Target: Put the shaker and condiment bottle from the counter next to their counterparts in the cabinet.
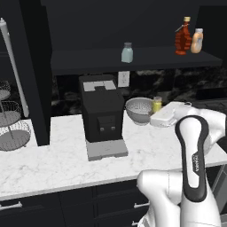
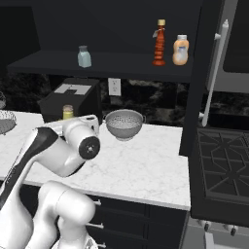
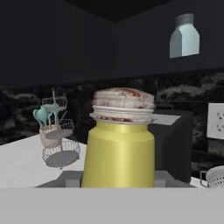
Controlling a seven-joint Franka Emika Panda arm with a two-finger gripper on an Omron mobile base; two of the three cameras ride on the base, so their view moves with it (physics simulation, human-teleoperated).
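The shaker stands right in front of the hand camera, its yellow body rising from the bottom edge and its silver cap level with the middle of that view. The tool grips the shaker. From the left base view the shaker is up above the tabletop, just right of the colander and in the white hand. In the right base view it peeks out behind the arm, in front of the coffee machine.

Up in the cabinet, the red bottle stands upright on the shelf just beside the orange bottle. The glass shaker stands well apart from them, further left along the same shelf.
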